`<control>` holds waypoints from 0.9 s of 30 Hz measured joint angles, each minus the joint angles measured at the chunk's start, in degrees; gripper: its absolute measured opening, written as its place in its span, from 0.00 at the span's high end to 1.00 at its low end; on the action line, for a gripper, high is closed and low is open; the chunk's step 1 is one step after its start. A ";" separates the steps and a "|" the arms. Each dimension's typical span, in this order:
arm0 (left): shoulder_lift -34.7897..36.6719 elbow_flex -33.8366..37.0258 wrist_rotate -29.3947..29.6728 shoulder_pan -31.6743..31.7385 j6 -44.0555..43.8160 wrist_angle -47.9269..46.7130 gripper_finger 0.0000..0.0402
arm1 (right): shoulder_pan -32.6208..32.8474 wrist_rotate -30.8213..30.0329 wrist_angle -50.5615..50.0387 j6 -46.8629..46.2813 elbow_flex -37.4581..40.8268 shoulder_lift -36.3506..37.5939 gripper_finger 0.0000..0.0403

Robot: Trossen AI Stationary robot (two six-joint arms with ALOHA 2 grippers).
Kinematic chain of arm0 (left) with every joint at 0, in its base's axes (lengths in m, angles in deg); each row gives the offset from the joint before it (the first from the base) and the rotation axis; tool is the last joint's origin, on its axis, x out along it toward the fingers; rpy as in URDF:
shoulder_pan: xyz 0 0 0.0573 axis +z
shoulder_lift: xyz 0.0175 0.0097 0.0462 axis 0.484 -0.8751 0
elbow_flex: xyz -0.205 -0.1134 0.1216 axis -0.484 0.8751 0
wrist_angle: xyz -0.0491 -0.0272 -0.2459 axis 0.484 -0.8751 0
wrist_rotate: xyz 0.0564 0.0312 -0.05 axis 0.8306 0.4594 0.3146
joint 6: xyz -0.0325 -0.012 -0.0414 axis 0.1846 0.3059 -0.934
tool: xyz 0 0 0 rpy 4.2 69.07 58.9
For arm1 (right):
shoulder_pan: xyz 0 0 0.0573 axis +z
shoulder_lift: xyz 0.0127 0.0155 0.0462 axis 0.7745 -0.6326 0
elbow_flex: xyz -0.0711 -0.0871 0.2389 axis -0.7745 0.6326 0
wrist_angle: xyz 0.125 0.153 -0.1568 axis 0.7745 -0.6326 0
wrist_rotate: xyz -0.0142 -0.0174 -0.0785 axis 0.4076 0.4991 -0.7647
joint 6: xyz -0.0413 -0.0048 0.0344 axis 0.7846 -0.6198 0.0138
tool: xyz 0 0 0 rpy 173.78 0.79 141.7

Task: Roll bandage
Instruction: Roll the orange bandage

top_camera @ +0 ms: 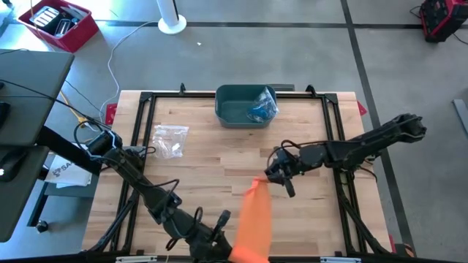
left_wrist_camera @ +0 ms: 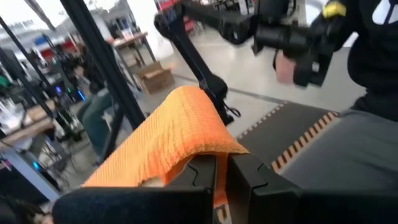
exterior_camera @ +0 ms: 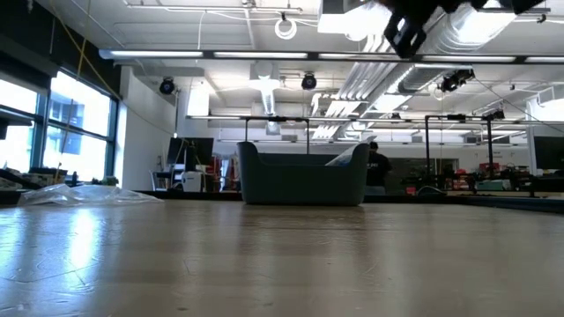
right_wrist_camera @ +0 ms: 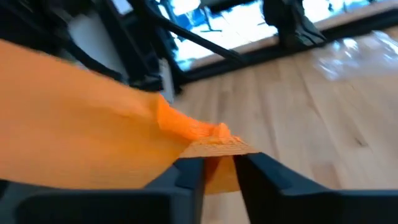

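An orange bandage [top_camera: 254, 219] hangs in the air over the table's near middle, stretched between my two grippers. My left gripper [top_camera: 225, 235] is at the near edge, shut on the bandage's near end [left_wrist_camera: 168, 137]. My right gripper [top_camera: 272, 175] stands right of centre at the bandage's far end [right_wrist_camera: 81, 118]. Its fingers are a little apart, with that end between them. In the low view only my right gripper [exterior_camera: 405, 35] shows, high above the table. The bandage is out of that view. My left gripper pinches the bandage's near end [left_wrist_camera: 217, 163] between its two fingers, which point about level from the table's near-left side. The cloth humps up over the fingers and runs away from them, clear of the table. My right gripper has the bandage's far end [right_wrist_camera: 217, 148], a small bunched fold, between its two fingers [right_wrist_camera: 189, 177]. They come from the table's right, slanting slightly down. The strip runs off toward my left gripper, lifted clear.
A teal bin [top_camera: 245, 106] with something blue in it stands at the far middle. A clear plastic bag [top_camera: 172, 140] lies at the far left. A black frame [top_camera: 146, 98] runs along the table's edges. Bare wood lies under the bandage.
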 joint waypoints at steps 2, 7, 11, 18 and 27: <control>-0.01 0.00 0.00 0.05 -1.44 -1.22 0.99 | 0.02 1.02 0.06 0.15 -1.69 0.08 0.74; -0.02 0.00 0.12 0.12 -3.69 -2.87 0.99 | 0.00 3.15 -0.89 0.43 -5.07 0.08 0.57; -0.02 0.00 0.22 0.17 -4.21 -3.02 0.99 | 0.00 -0.24 -1.24 -1.74 -5.39 0.08 0.49; -0.02 0.00 2.07 0.20 -5.84 -4.14 0.99 | 0.02 -7.26 -4.85 -4.99 -5.14 -0.53 0.48; -0.04 0.00 2.40 0.20 -6.20 -4.25 0.99 | 0.14 3.00 -2.96 -2.87 -5.09 -3.30 0.47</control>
